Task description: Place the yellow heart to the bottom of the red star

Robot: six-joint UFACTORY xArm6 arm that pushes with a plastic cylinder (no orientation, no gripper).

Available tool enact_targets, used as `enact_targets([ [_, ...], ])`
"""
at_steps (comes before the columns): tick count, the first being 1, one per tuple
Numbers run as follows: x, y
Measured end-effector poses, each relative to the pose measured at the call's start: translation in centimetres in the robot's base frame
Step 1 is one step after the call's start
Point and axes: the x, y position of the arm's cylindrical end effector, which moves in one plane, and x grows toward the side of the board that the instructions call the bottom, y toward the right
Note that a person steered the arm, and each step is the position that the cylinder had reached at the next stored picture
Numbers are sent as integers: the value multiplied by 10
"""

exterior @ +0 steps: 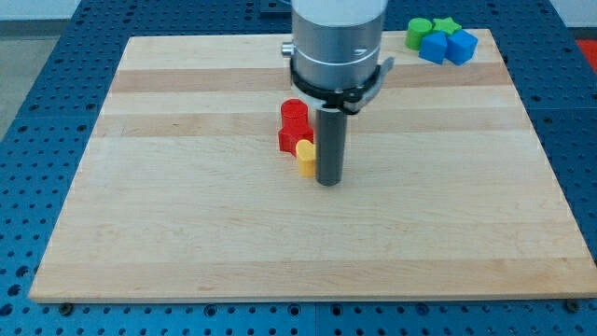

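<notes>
While my tip (327, 181) touches its right side, the yellow heart (305, 157) sits below the red star (292, 136), orientation unclear.

The wooden bench (187, 233) carries two red blocks (294, 126) touching a yellow block (305, 157) mid-board, and green (420, 34) and blue blocks (448, 47) clustered at the view's top right.

Bright even light, faint shadows, sharp focus.
</notes>
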Motion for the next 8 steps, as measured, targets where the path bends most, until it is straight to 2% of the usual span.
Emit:
enact_targets([
  [2,0,-3],
  [3,-25,51],
  [4,-43,50],
  [6,-28,1],
  [8,-18,11],
])
